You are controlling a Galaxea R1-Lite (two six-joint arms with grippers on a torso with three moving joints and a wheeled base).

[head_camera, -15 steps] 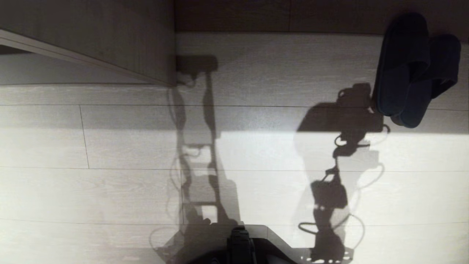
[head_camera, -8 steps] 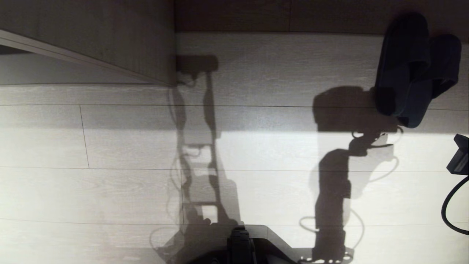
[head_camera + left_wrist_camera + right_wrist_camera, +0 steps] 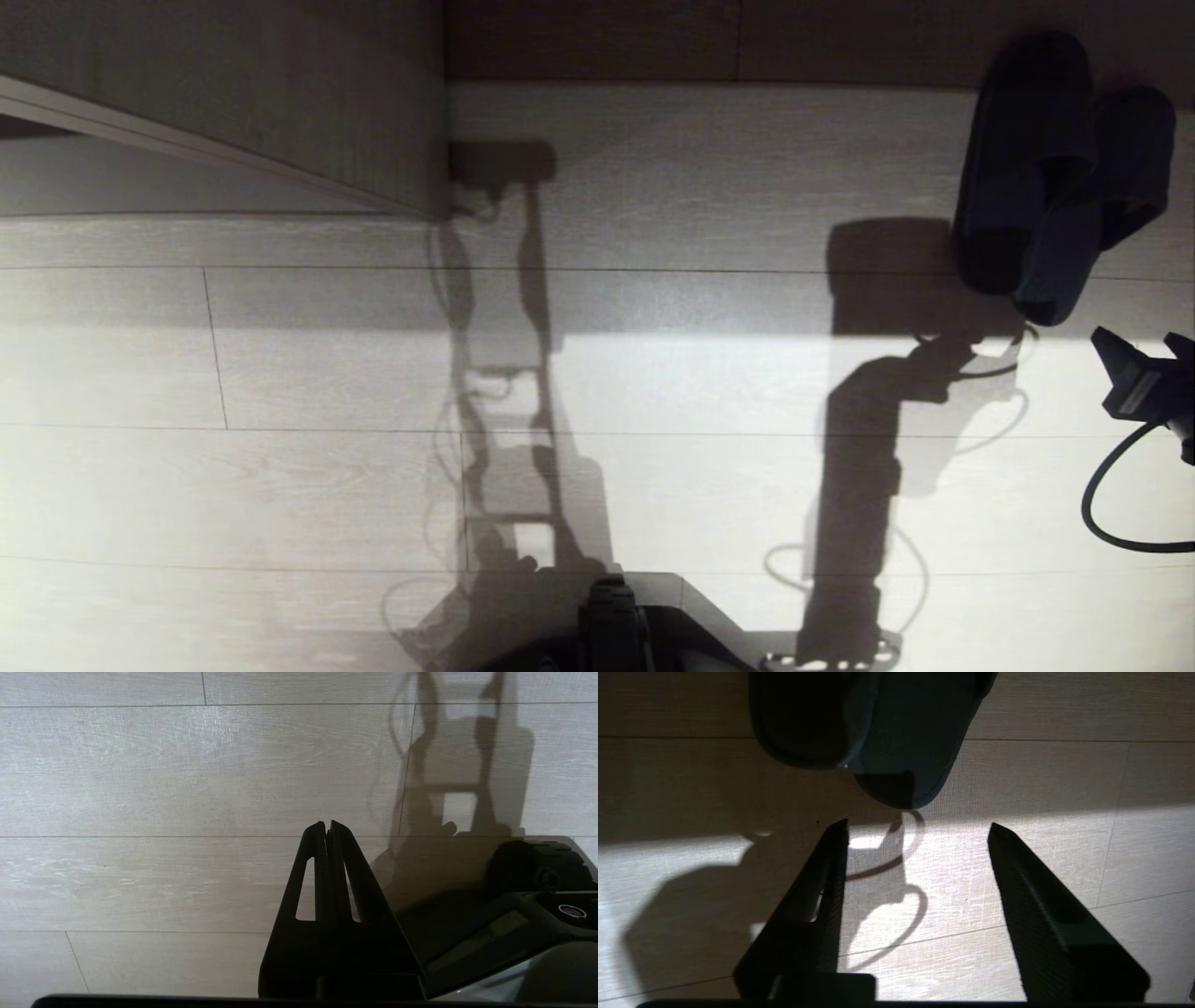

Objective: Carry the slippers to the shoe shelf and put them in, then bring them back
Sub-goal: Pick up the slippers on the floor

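So the slippers (image 3: 1055,177) are sitting on the floor (image 3: 653,392), far right in the head view, right up against the dark strip that runs along the back. They're black and soft-looking, and one partly overlaps the other, so they're touching. Both lie in the shaded band of the floor, just short of where the bright sunlit patch starts. Nothing is holding them.

The right gripper (image 3: 917,828) is close to them, pointed at their near ends with its jaws spread apart and only bare floor between them. In the right wrist view the slippers (image 3: 873,732) sit just beyond the fingertips, not touching. In the head view only a bit of that gripper (image 3: 1153,378) pokes in at the right edge, with a looping black cable (image 3: 1106,504) hanging under it.

The left gripper (image 3: 327,828) is parked low over the floor near the robot's base (image 3: 528,905), jaws pressed together, holding nothing.

Further out, at upper left in the head view, there's a pale wood-grain panel (image 3: 280,93) with an upright edge, well apart from the slippers. Can't really tell what piece of furniture it belongs to. Long arm shadows stretch across the planks in the middle.
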